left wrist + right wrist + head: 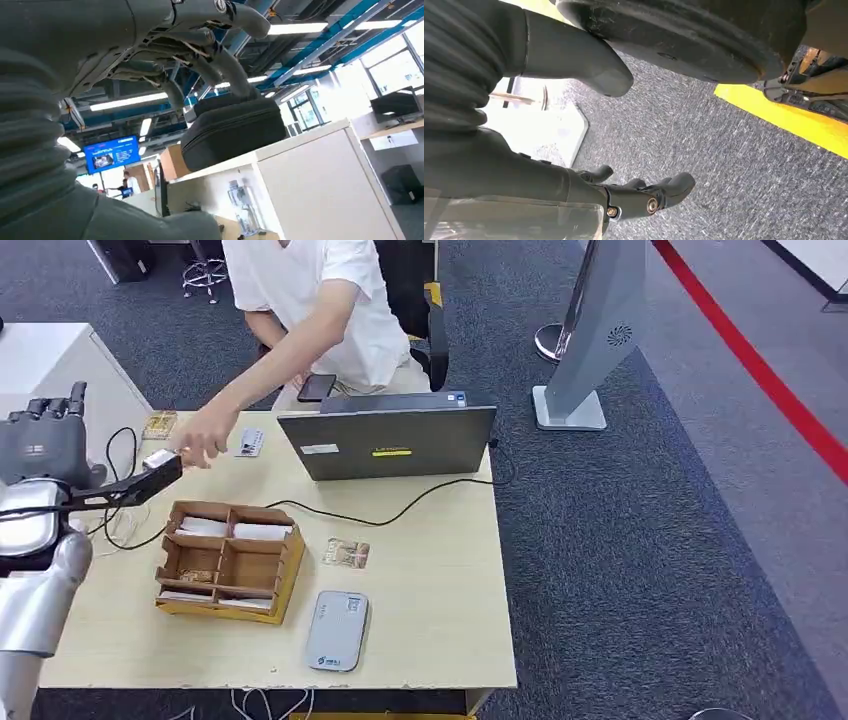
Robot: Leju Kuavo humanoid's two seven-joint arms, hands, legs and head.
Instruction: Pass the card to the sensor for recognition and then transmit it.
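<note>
- We see our left hand [45, 440] raised at the far left edge of the tabletop [440, 570], fingers upright and apart; in the left wrist view [200, 55] the fingers are loosely spread with nothing between them, so it holds no card.
- Our right hand [634, 192] hangs low over grey carpet, fingers slightly curled and clamped on nothing.
- Just beside the left hand, a person's hand [205, 440] reaches over the tabletop, right at a small pale object on a dark arm [158, 462]. We cannot tell whether that object is the sensor, or whether the person grips a card there.
- A card [346, 554] lies flat on the tabletop between the cardboard tray [285, 575] and the laptop [390, 445]; more pale cards sit in the tray's far compartments.
- The main risk, as we judge it, is collision: if the left hand moves the dark arm on its wrist while the person's hand is there, the two could meet.
- The cables [120, 510] trailing beside the left arm could snag on it.
- A card lying flat is hard to lift; fingers could push it across the tabletop against the white device [337, 630] rather than pinch it.
- Reaching into the tray could tip or shove its light cardboard walls.
</note>
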